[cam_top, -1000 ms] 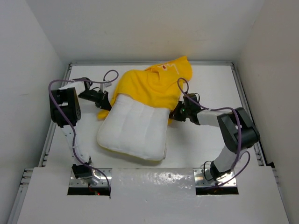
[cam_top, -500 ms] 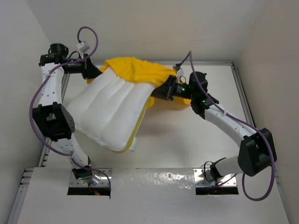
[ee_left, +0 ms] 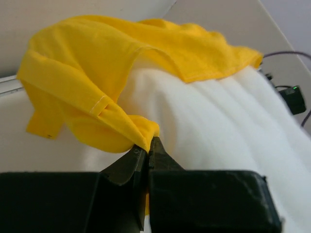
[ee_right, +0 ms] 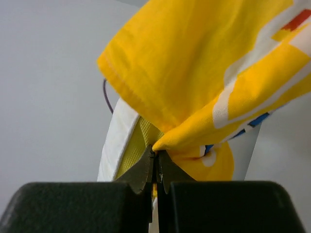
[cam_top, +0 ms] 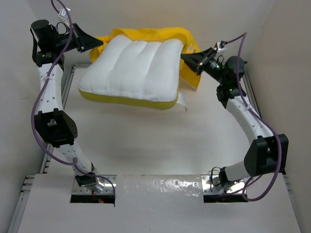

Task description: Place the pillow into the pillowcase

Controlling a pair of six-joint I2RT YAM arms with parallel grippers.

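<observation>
The white quilted pillow (cam_top: 133,65) with its yellow edge band hangs high in the air, its far end inside the yellow pillowcase (cam_top: 146,35). My left gripper (cam_top: 92,44) is shut on the pillowcase's left rim; the left wrist view shows the yellow cloth (ee_left: 97,92) pinched at my gripper (ee_left: 148,145) over the pillow (ee_left: 218,126). My right gripper (cam_top: 187,59) is shut on the pillowcase's right rim; the right wrist view shows the printed yellow cloth (ee_right: 204,68) pinched at my gripper (ee_right: 155,158), with the pillow's edge (ee_right: 119,141) beside it.
The white table (cam_top: 160,141) lies below, bounded by white walls and a metal rail (cam_top: 58,111) on the left. Purple cables run along both arms. The arm bases sit at the near edge (cam_top: 92,182).
Both arms have risen high and swung toward the back, lifting the pillow and pillowcase off the table. The pillow now hangs with its free end toward the near side.
</observation>
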